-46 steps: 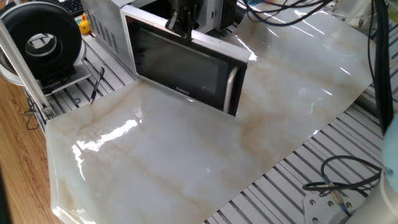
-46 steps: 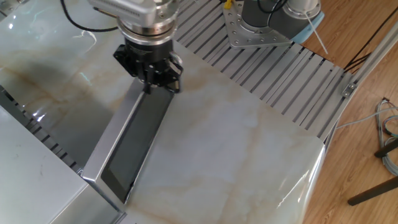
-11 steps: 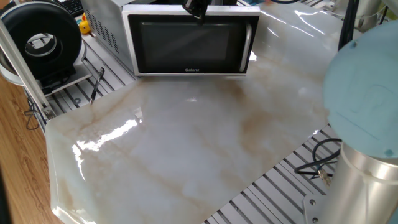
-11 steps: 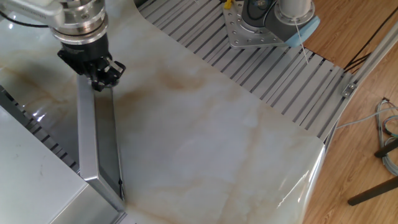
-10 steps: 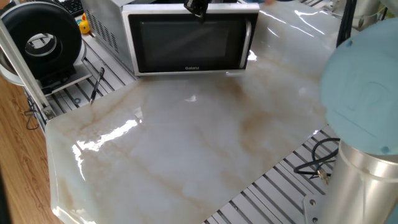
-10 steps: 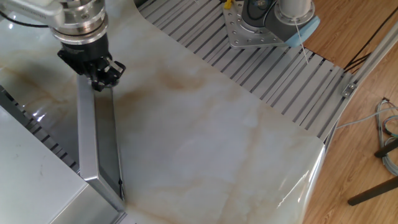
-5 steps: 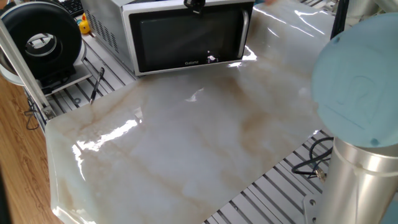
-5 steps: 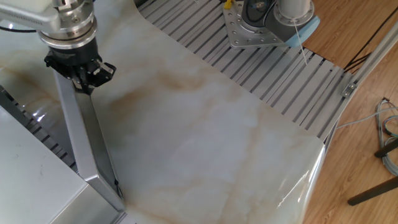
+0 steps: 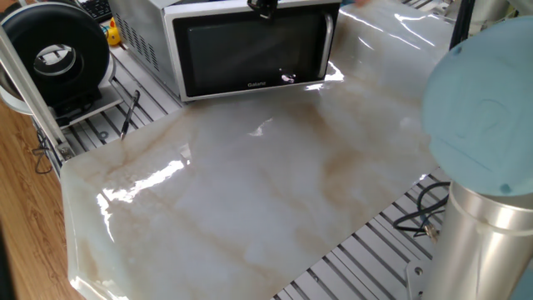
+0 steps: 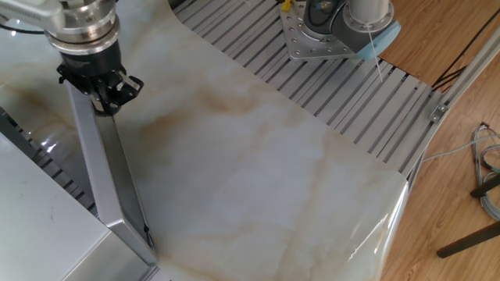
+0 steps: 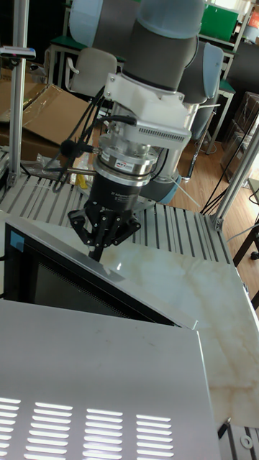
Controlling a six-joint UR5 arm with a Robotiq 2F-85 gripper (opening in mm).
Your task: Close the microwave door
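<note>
Marble table (image 9: pixel 275 192); microwave door (image 9: pixel 250 52) nearer shut

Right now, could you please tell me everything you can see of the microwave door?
The microwave door is a wide panel with a brushed silver frame, dark glass window, a vertical silver handle on one side and small lettering on its lower edge. It stands partly open, with a wide gap to the microwave in the tall view. The gripper presses on its top edge near the middle.
</note>
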